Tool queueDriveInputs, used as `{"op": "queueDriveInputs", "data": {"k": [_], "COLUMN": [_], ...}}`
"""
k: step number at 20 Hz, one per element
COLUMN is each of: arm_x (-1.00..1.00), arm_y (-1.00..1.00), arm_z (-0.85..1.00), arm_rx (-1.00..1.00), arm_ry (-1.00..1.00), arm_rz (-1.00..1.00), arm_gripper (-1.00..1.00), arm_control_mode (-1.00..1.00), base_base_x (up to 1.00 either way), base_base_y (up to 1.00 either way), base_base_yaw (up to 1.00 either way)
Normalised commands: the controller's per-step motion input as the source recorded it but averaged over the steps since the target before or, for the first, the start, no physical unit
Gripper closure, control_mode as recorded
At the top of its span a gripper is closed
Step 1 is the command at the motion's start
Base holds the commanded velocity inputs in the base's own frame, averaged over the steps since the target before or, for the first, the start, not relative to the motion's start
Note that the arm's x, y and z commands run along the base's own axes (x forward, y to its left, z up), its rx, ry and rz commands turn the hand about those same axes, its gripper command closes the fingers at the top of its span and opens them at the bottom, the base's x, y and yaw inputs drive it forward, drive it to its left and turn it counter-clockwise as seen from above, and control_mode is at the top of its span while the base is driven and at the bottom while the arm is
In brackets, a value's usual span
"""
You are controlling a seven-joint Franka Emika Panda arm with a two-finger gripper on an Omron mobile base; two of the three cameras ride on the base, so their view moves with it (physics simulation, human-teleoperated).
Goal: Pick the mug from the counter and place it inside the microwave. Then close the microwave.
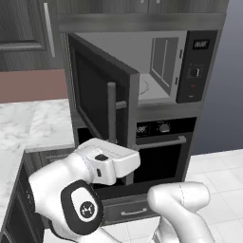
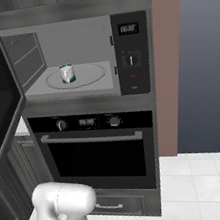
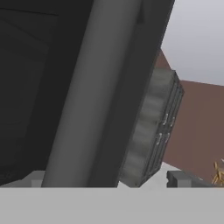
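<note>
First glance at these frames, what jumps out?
The microwave door stands swung wide open, its vertical bar handle just above the robot's white wrist in the left base view. Inside, the mug sits upright on the round turntable. In the hand view the handle looms very close, between the tool's finger tips.

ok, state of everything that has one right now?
microwave: lit display, cavity exposed
microwave door: open, swung partway out
door handle: vertical bar, close in front of the hand camera
mug: upright on the turntable inside the microwave
oven: door shut
drawer under oven: shut
gripper: at the door handle, open or shut can't be told
</note>
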Motion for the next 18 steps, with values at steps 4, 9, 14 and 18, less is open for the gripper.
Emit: {"op": "queueDriveInputs", "data": {"k": [4,9,14,18], "arm_x": [0.0,0.04,0.23,0.24], "arm_y": [-0.59,-0.56,-0.49,-0.51], "arm_z": [0.03,0.01,0.0,0.0], "arm_rx": [0.0,0.0,0.0,0.0], "arm_ry": [0.03,0.02,0.0,0.01], "arm_rz": [0.11,0.1,0.05,0.04], "arm_gripper": [-1.0,-1.0,-1.0,-1.0], "arm_control_mode": [-1.0,-1.0,-1.0,-1.0], "base_base_x": [0.0,0.0,0.0,0.0], "base_base_y": [0.0,0.0,0.0,0.0], "base_base_yaw": [0.0,0.0,0.0,0.0]}}
